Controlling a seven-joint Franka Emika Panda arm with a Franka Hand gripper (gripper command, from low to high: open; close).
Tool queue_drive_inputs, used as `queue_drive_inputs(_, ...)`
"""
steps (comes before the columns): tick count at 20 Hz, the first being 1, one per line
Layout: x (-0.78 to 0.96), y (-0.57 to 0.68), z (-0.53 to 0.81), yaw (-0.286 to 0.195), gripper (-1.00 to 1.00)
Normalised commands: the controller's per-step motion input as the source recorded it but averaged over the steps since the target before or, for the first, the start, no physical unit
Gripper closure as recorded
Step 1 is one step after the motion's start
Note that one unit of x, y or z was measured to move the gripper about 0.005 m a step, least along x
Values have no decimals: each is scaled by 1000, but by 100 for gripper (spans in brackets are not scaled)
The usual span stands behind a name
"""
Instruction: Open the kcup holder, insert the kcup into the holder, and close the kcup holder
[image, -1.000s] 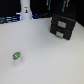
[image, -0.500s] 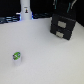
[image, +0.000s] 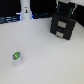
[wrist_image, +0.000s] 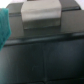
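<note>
The kcup holder (image: 62, 26) is a black box with two stacked drawer fronts, each with a pale handle, at the exterior view's upper right; both drawers look closed. My gripper (image: 65, 13) hangs right at the holder's top edge, and its jaws are too blurred to read. The wrist view shows the holder's black surface (wrist_image: 45, 55) very close, with a pale handle (wrist_image: 42, 17) on it. The kcup (image: 17, 56), a tiny whitish pod with a green top, sits on the white table (image: 45, 60) at the exterior view's lower left, far from the gripper.
A tall white bottle-shaped object (image: 25, 9) stands at the back, towards the exterior view's left. Dark clutter lines the table's far edge. A teal shape (wrist_image: 4, 26) shows at the edge of the wrist view.
</note>
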Motion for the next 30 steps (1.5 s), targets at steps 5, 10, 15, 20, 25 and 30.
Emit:
queue_drive_inputs(5, -162, 146, -399, -59, 100)
queue_drive_inputs(10, -212, 132, -480, -24, -100)
queue_drive_inputs(15, -308, 56, -467, 4, -100)
queue_drive_inputs(20, -345, 83, -347, 19, -100)
queue_drive_inputs(25, -64, 11, -33, -5, 100)
queue_drive_inputs(30, 46, -8, -13, -3, 100)
